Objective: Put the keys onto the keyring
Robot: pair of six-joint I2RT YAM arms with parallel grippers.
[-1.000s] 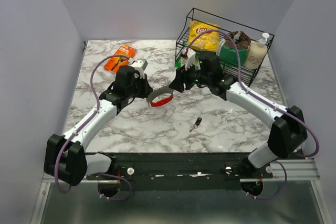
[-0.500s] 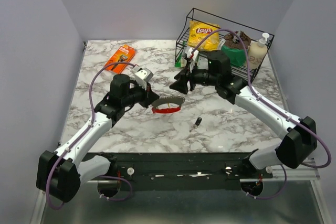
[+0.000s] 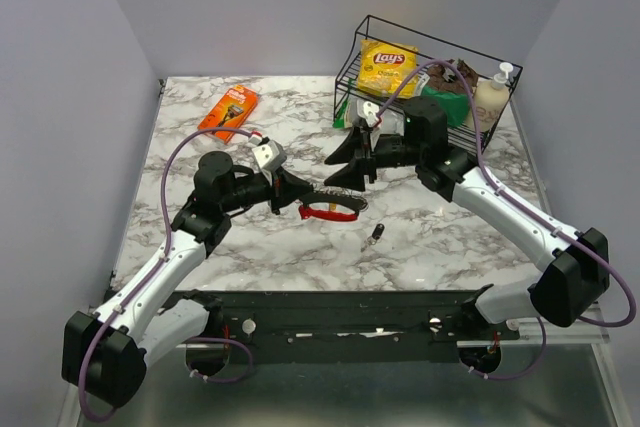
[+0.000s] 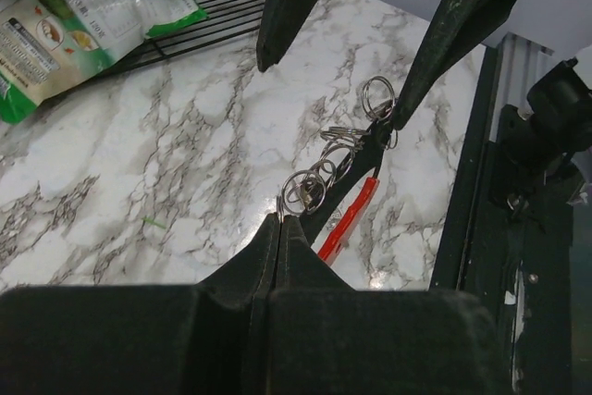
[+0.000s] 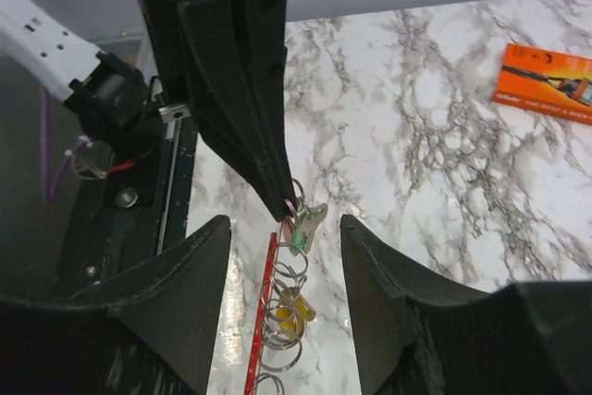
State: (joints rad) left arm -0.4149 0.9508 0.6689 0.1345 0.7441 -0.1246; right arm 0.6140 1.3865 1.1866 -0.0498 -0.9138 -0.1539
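— Pinching the keyring [image 4: 347, 224] at its grey end with the left gripper [image 4: 282, 226], jaws pressed fully together.

— Confirmed. Stretched straight out ahead of those fingertips, red side turned toward the marbled surface [image 3: 420, 247].

— And the right gripper [image 3: 342, 167]?

— Spread wide, gripping nothing. Straddling the far end of the keyring, with one finger [image 4: 449, 34] tipped just beside the last small ring [image 4: 377, 96]; touching or not, cannot tell.

— And the keys [image 5: 291, 307]?

— Bunched on more rings along the keyring, between the two grippers: a yellow head farther down, a green-tinged one [image 5: 307, 222] right at the left gripper's tip.

— Anything apart from the bunch?

— One loose key [image 3: 376, 234], dark-headed, lying flat on the surface below the right gripper, toward the arm bases, apart from the keyring.

— Behind the right gripper?

— Just a wire basket [image 3: 350, 82] holding snack bags, a green bag [image 4: 55, 25] among them. Also an orange packet [image 3: 228, 112] lying well beyond the left gripper, flat on the surface.
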